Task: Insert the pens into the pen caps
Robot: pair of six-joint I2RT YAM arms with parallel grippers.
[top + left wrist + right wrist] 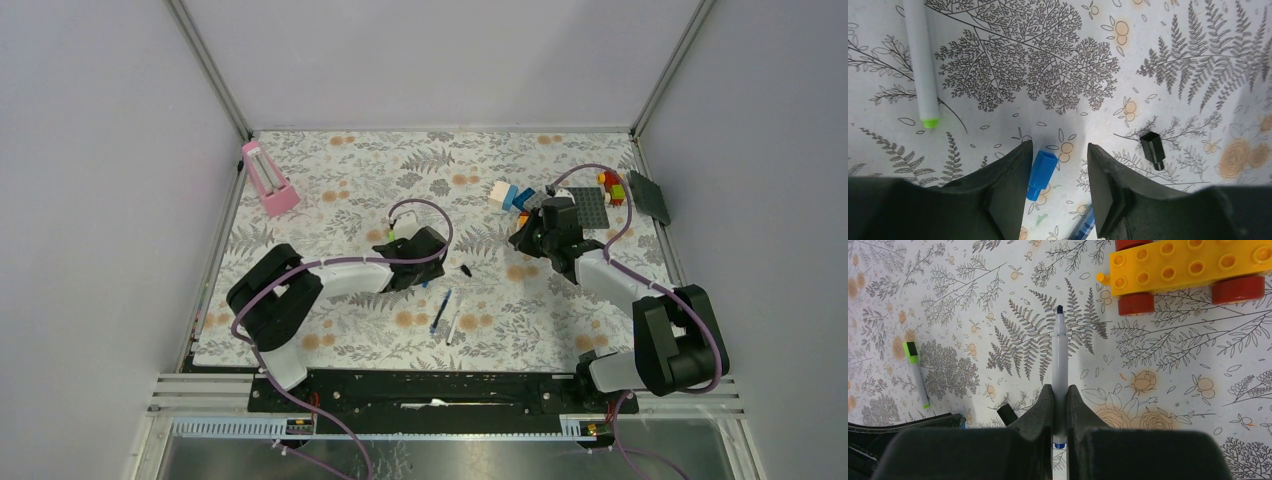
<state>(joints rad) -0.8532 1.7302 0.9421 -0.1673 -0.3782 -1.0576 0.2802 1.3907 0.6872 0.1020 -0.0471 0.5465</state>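
Nearest my bases, a plain white pen [453, 327] lies on the fern-print cloth [340, 345]. The dark blue pen [441, 310] lies just beside it on its left, and both point roughly away from me.

A little farther out, my left gripper [1059, 145] hangs low over the cloth with its fingers spread apart, holding nothing. The light blue cap [1042, 172] lies on its side between them, nearer the finger on the left of my wrist view. I cannot tell whether it touches that finger. The black cap [1152, 149] lies on the cloth off to the right, apart from my fingers. The green-ended white pen [923, 65] lies well off to the upper left of that view.

Farther out and to the right, my right gripper [1060, 387] is clamped on the dark-tipped white pen [1060, 355]. Its barrel sticks straight out past my fingertips with the tip bare, and a blue end shows behind them. I cannot tell whether the tip touches the cloth.

Beyond that pen stands a yellow brick car [1188, 265] on red wheels. In the overhead view, white and blue bricks [505, 195] and a grey baseplate [590, 207] sit near the far right. A pink stand [268, 178] sits at the far left.
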